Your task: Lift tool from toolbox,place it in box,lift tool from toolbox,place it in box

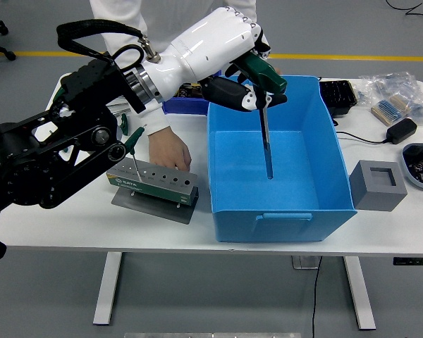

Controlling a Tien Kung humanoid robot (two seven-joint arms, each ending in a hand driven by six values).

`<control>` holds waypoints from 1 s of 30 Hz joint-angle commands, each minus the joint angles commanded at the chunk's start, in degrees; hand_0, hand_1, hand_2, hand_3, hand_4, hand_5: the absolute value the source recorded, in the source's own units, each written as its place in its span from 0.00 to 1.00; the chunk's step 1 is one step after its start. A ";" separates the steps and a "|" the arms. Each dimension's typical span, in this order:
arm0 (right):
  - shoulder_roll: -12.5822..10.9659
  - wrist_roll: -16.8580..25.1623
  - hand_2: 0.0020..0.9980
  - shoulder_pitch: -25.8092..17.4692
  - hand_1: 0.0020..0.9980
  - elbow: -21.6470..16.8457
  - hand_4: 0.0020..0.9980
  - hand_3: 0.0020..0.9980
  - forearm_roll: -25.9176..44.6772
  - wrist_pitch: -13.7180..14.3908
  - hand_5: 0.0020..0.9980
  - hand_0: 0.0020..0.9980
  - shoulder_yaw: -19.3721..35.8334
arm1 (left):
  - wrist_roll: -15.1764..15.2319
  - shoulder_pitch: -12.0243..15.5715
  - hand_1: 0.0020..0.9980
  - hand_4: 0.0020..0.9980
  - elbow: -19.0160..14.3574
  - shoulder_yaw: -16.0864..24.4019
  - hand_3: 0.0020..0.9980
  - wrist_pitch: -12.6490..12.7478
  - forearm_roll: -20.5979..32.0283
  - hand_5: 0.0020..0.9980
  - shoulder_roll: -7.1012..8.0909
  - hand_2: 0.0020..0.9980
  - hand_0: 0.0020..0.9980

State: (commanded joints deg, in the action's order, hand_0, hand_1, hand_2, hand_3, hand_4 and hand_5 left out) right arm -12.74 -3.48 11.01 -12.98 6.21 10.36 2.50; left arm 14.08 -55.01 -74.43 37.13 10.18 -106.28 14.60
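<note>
The room had a grey floor (pixel 42 32) with a yellow line (pixel 352 57) running across it. A white tabletop (pixel 70 222) stood on it. A person in a white coat (pixel 127 28) stood at the far side, with one hand (pixel 170 151) resting on the tabletop just behind the toolbox.

A big blue box (pixel 282 211) sat in the middle of the tabletop, open at the top. Left of it, near but not touching, lay the grey toolbox (pixel 152 184) on a flat metal plate (pixel 123 199). It had a row of small holes along its top. One tool with a green handle (pixel 133 141) stood up in a hole at its left end. A grey block (pixel 378 184) with a square hole sat right of the blue box. A black charger (pixel 401 130) and some bags of small parts (pixel 391 88) lay at the far right. A small blue tray (pixel 187 105) was behind the arm.

The tool (pixel 266 134) hung over the inside of the blue box. Its long thin rod pointed straight down and its green handle (pixel 262 70) was at the top. The tip seemed to be above the box floor, though that was hard to tell.

The left robot hand (pixel 236 77), white with black fingers, was curled tight around the green handle.
</note>
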 joint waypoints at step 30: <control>-0.48 0.04 0.75 0.71 0.70 -0.07 0.83 0.59 -0.20 0.02 0.72 0.73 0.16 | 3.36 -0.15 0.56 0.95 11.50 -4.30 0.71 -0.22 4.22 0.61 -4.43 0.70 0.49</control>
State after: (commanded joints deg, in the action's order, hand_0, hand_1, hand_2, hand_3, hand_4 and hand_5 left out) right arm -13.21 -3.44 11.72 -13.05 6.02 10.37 2.66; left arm 17.44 -55.16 -62.93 32.84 9.96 -102.06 10.17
